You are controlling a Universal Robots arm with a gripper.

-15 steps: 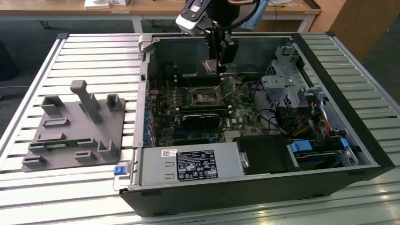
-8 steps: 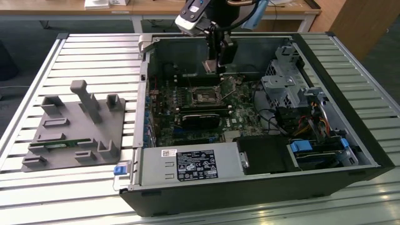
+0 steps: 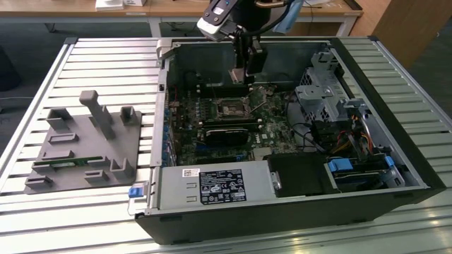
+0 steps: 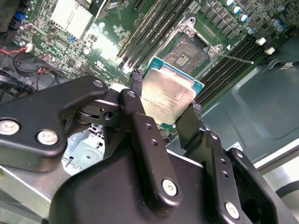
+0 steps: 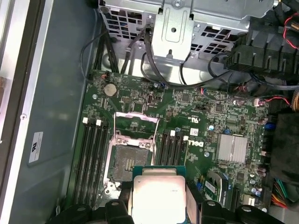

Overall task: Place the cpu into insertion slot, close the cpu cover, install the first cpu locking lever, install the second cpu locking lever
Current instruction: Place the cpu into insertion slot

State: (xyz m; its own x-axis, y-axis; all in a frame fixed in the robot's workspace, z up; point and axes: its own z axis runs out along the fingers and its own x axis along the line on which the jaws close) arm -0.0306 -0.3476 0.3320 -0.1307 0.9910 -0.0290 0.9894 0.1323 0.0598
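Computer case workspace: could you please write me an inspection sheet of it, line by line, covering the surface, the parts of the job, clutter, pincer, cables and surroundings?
Surface: slatted metal table carrying an open computer case.
Job's things: socket empty; chip held clear of it; cover standing open.
Clutter: grey holder plate on the table, at the exterior view's left of the case.
Pincer: shut on the chip's edges.
Cables: wire bundles beside the drive cage; none over the socket.
Surroundings: wooden desks behind.

Claw: matte black linked fingers, silver screws; black wrist housing.
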